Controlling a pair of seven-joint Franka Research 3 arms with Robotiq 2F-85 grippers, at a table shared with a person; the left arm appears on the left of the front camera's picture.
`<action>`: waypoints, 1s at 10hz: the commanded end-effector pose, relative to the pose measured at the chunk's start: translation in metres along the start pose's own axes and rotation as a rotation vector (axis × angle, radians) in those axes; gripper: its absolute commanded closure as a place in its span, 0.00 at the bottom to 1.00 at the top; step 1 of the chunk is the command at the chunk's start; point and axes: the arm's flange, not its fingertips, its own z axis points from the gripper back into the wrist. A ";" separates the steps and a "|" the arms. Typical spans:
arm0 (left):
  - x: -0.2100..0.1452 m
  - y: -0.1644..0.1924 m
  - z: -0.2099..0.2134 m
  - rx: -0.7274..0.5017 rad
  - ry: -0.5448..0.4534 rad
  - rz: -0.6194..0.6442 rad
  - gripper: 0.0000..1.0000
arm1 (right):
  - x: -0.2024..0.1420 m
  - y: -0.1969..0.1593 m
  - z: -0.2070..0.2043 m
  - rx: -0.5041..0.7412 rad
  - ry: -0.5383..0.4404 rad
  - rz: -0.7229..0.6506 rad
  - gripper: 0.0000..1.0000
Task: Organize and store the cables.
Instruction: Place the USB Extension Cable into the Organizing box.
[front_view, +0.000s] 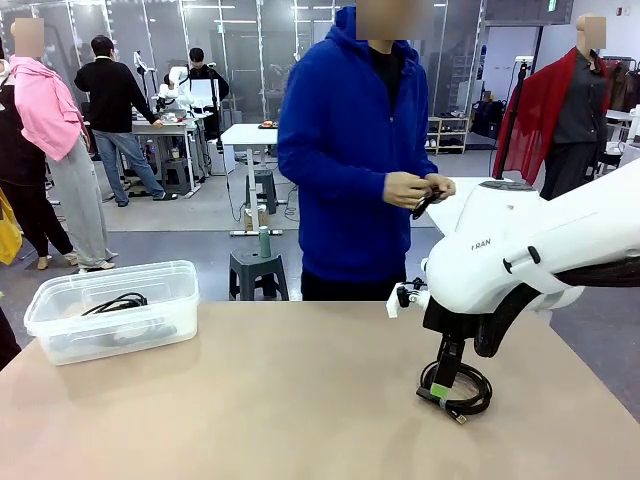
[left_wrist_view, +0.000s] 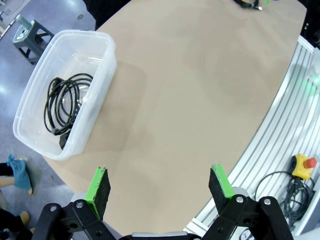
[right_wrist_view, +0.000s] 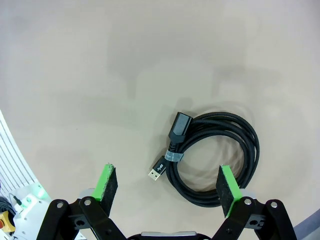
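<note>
Holding the right gripper wide open, low over the table, at a coiled cable lying there. Holding the left gripper open too, high over the table, looking down on the clear bin containing a second coil. Spotting a small dark object in the person's hands.

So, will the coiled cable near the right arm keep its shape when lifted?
Probably mostly: a band ties the coil at one spot, so the far loops may sag. The plug sticks out free and would likely dangle. Thin cord, so it seems light.
</note>
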 end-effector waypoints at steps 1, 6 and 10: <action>0.000 0.000 0.000 0.000 0.005 -0.007 0.00 | 0.004 -0.005 -0.002 0.000 0.042 -0.020 0.00; 0.000 0.000 0.000 0.000 0.005 -0.007 0.00 | 0.004 -0.008 -0.024 0.040 0.074 -0.019 0.00; 0.000 0.000 0.000 0.000 0.005 -0.007 0.00 | 0.002 -0.013 -0.043 0.082 0.089 -0.023 0.00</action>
